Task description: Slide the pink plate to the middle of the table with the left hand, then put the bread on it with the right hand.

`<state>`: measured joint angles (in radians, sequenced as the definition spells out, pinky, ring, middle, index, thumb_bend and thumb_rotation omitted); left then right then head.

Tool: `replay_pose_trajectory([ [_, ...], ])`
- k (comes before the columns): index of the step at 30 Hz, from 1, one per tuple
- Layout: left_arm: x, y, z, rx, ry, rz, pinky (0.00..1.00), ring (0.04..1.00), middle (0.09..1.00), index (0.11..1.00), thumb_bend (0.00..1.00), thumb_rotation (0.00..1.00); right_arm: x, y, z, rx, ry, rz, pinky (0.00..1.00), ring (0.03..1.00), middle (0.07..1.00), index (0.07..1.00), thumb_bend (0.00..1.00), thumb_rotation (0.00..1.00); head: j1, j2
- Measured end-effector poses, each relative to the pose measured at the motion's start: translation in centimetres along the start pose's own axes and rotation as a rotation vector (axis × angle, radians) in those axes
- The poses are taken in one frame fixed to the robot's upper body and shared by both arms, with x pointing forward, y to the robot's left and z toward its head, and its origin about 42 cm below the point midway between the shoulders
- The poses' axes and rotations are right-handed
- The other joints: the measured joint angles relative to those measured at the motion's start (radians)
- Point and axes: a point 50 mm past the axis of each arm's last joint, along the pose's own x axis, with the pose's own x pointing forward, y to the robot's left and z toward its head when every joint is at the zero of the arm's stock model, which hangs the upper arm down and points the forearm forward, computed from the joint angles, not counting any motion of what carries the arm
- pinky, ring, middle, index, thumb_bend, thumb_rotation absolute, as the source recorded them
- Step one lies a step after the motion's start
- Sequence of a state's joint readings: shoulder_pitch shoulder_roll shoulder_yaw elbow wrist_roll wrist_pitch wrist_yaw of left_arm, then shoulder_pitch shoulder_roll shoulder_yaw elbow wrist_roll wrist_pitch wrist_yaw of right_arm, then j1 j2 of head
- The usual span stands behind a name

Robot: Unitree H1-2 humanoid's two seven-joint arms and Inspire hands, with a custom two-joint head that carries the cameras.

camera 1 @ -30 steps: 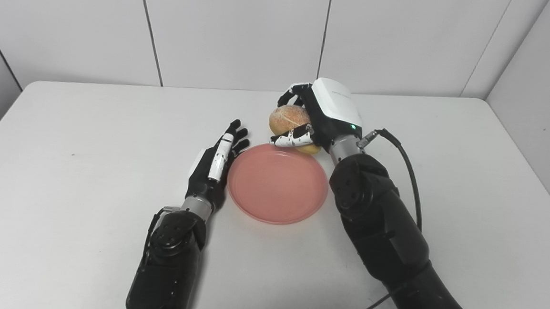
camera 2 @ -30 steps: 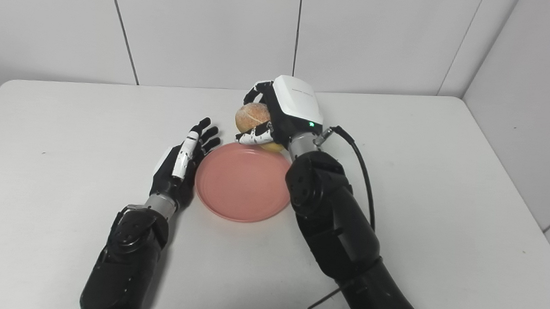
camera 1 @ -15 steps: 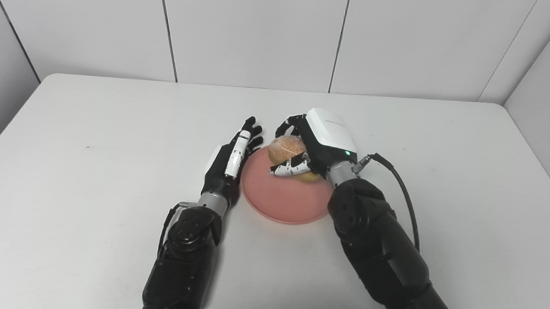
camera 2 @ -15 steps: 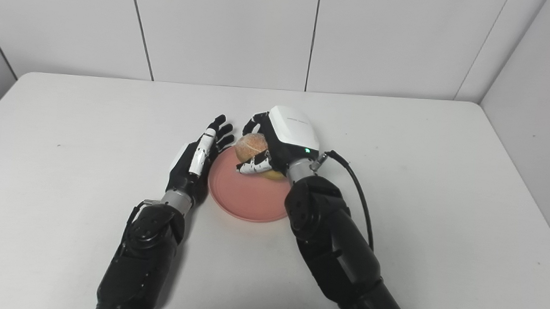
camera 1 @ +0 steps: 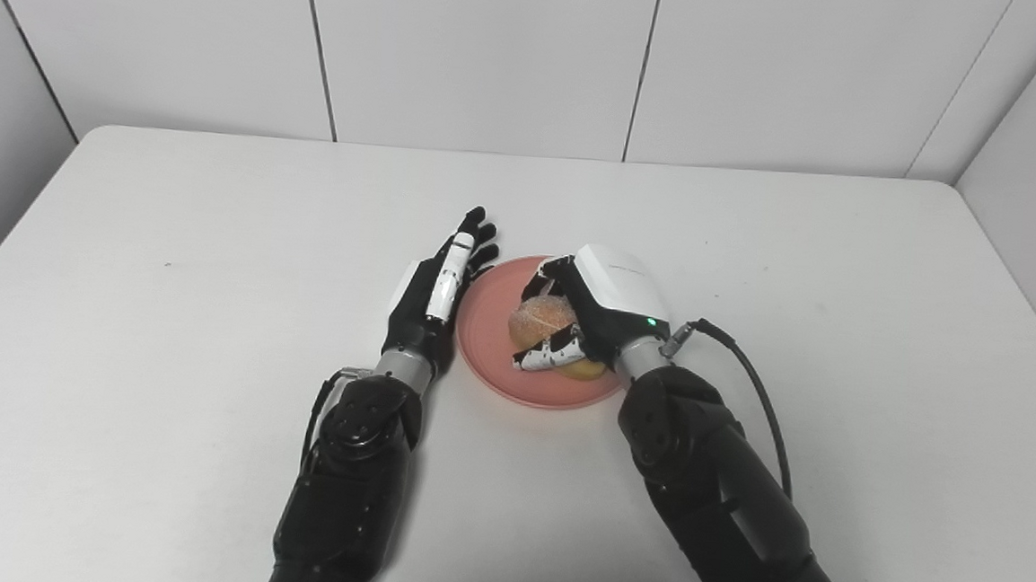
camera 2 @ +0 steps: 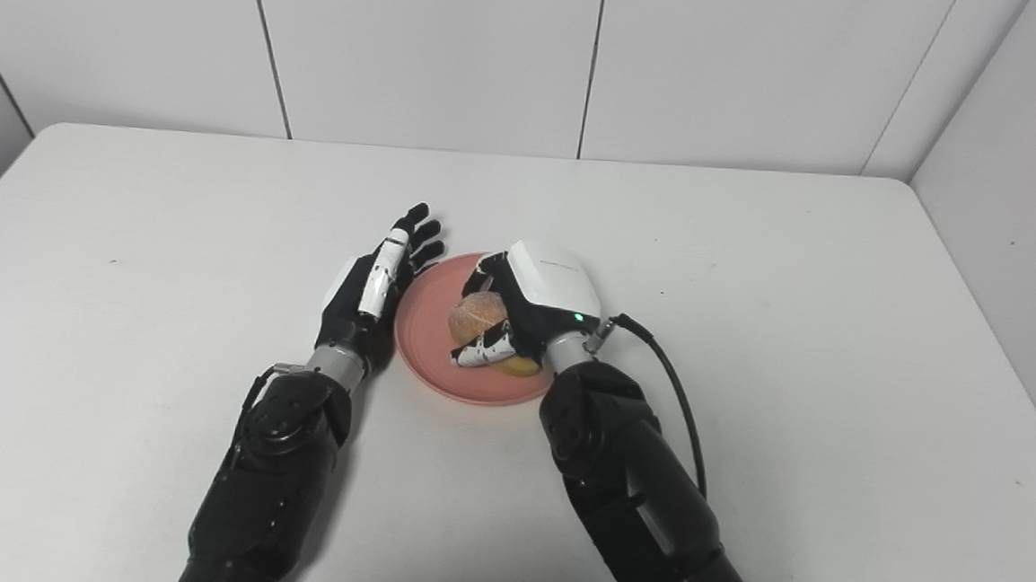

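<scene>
Bread (camera 1: 541, 318) sat clasped in the right hand (camera 1: 590, 313), whose fingers (camera 1: 553, 358) curled round it from both sides, low over the plate (camera 1: 485, 336); whether the bread touched the plate could not be told. The plate lay under that hand, near the middle of the table (camera 1: 164, 350). The left hand (camera 1: 435, 290) stood on edge just left of the plate, fingers straight and spread, holding nothing, its palm close against the rim.
</scene>
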<state>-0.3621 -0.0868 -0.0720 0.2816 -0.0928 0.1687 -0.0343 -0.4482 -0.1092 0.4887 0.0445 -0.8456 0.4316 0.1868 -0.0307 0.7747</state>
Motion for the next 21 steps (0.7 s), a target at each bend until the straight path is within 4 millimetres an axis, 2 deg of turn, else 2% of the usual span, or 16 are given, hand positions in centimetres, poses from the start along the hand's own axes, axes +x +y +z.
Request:
replay_pose_trajectory([
  [4, -0.04, -0.02, 0.05, -0.001, 0.001, 0.005, 0.91, 0.933, 0.943, 0.929, 0.32, 1.00, 0.01, 0.28, 0.14, -0.026, -0.009, -0.014, 0.24, 0.331, 0.415, 0.534, 0.52, 0.00, 0.000, 0.000],
  [7, -0.06, -0.04, 0.08, -0.002, 0.002, 0.005, 0.91, 0.931, 0.943, 0.929, 0.32, 1.00, 0.00, 0.39, 0.26, -0.038, -0.011, -0.019, 0.21, 0.297, 0.463, 0.497, 0.53, 0.00, 0.003, 0.003],
  [11, -0.06, -0.04, 0.07, -0.002, 0.002, 0.005, 0.89, 0.926, 0.942, 0.930, 0.33, 1.00, 0.01, 0.43, 0.28, -0.041, -0.011, -0.024, 0.20, 0.287, 0.475, 0.487, 0.53, 0.00, 0.000, 0.002],
  [14, -0.06, -0.03, 0.07, -0.002, 0.002, 0.005, 0.89, 0.923, 0.938, 0.929, 0.32, 1.00, 0.04, 0.45, 0.27, -0.038, -0.011, -0.025, 0.24, 0.330, 0.428, 0.524, 0.52, 0.00, 0.002, 0.002],
  [19, -0.06, -0.05, 0.06, 0.006, 0.003, 0.007, 0.89, 0.921, 0.932, 0.925, 0.33, 1.00, 0.08, 0.51, 0.17, -0.034, -0.015, -0.033, 0.34, 0.450, 0.445, 0.542, 0.52, 0.01, 0.005, 0.002],
  [20, -0.06, -0.07, 0.06, 0.009, 0.003, 0.008, 0.89, 0.921, 0.930, 0.923, 0.33, 1.00, 0.09, 0.52, 0.15, -0.034, -0.018, -0.035, 0.36, 0.476, 0.519, 0.519, 0.52, 0.08, 0.002, 0.002],
  [21, -0.06, -0.09, 0.06, 0.012, 0.003, 0.009, 0.89, 0.923, 0.931, 0.923, 0.32, 1.00, 0.09, 0.53, 0.15, -0.035, -0.020, -0.035, 0.39, 0.515, 0.586, 0.610, 0.64, 0.15, 0.002, 0.002],
])
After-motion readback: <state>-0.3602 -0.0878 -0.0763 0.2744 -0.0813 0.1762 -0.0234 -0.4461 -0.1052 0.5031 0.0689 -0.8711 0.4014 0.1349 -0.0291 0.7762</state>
